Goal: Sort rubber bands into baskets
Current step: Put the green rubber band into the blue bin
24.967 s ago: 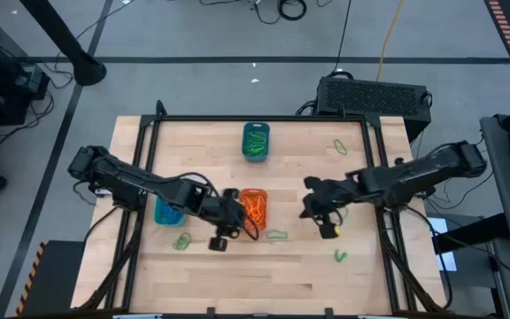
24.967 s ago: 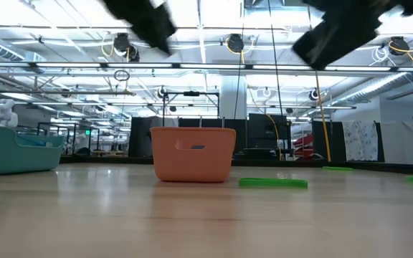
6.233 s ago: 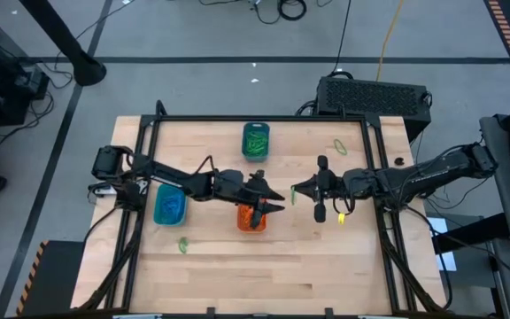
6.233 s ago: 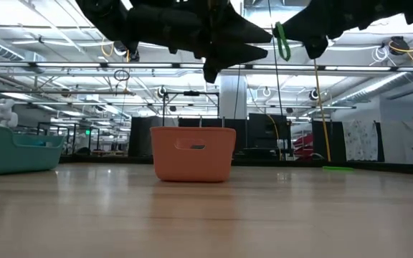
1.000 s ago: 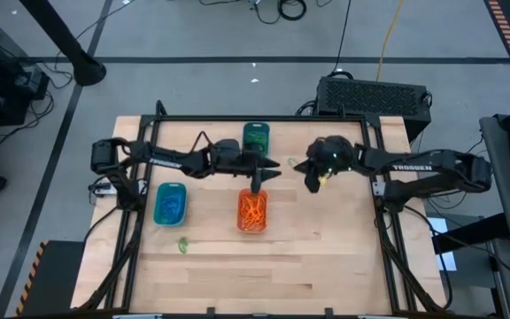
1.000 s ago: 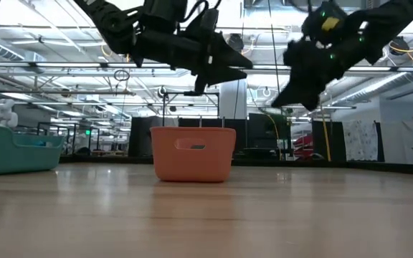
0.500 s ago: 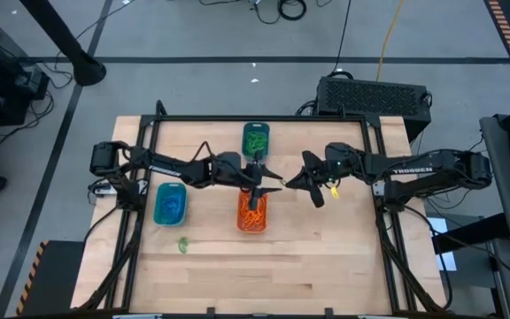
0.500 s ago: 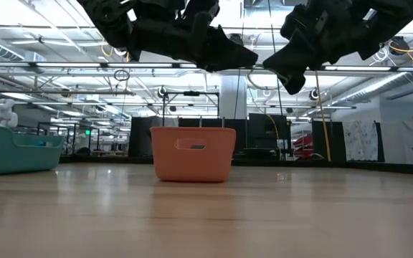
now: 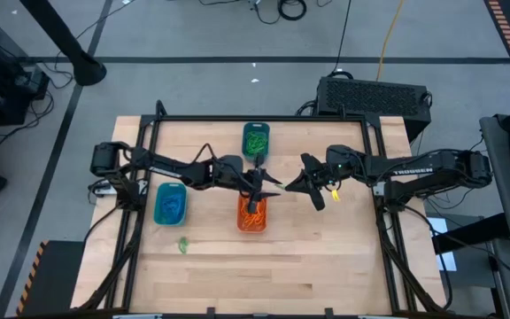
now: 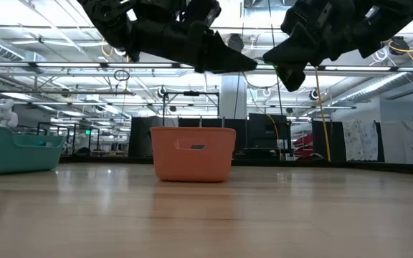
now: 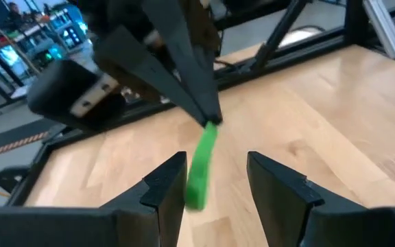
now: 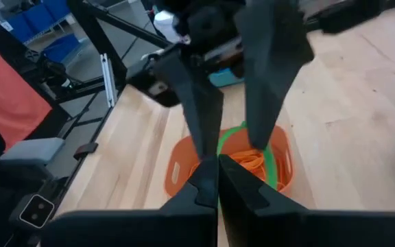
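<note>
Two dark, matte black jointed arms, thin black cables looped along the links. White lettering on right forearm. Small green light and yellow tag near right wrist. Left hand (image 11: 214, 182): two flat, black, wedge-shaped fingers. Right hand (image 12: 217, 180): same black tapered fingers.

Overhead, table-level, two wrist views; shared orange basket (image 9: 252, 211).

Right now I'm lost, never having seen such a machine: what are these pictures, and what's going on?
Two dark robot arms work at a wooden table. One camera looks straight down, one looks level across the tabletop, one rides on each wrist. The right gripper, jaws shut, dangles a green rubber band between the open jaws of the left gripper, above the orange basket. A dark teal basket holds green bands, a turquoise basket blue ones. One green band lies loose.
</note>
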